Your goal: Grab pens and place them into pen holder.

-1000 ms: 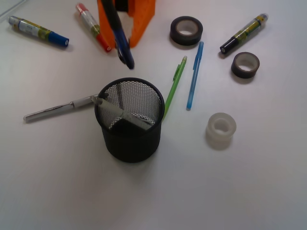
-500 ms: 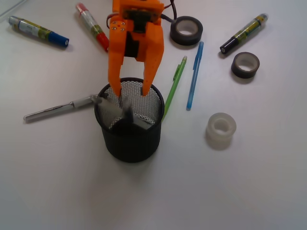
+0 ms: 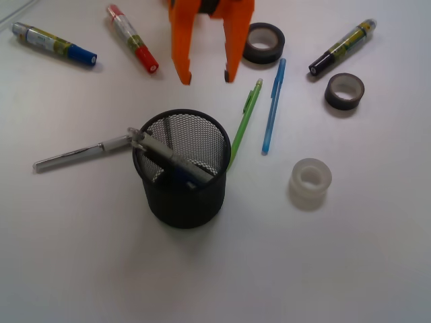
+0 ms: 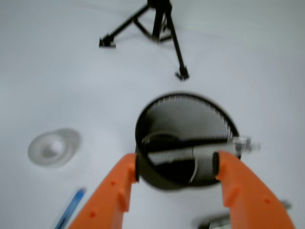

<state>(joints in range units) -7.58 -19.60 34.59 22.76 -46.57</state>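
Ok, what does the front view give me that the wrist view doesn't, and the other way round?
Front only: the green pen leaning against the holder, silver pen lying left of it, three markers, two dark tape rolls. Wrist only: a black tripod beyond the holder. Both: the open, empty gripper, the mesh pen holder with pens slanted inside, the light blue pen, the clear tape roll.

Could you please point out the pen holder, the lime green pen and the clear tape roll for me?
pen holder (image 3: 183,205): front view, on its outer mesh wall.
lime green pen (image 3: 244,123): front view, mid-barrel.
clear tape roll (image 3: 296,192): front view, on its outer side.
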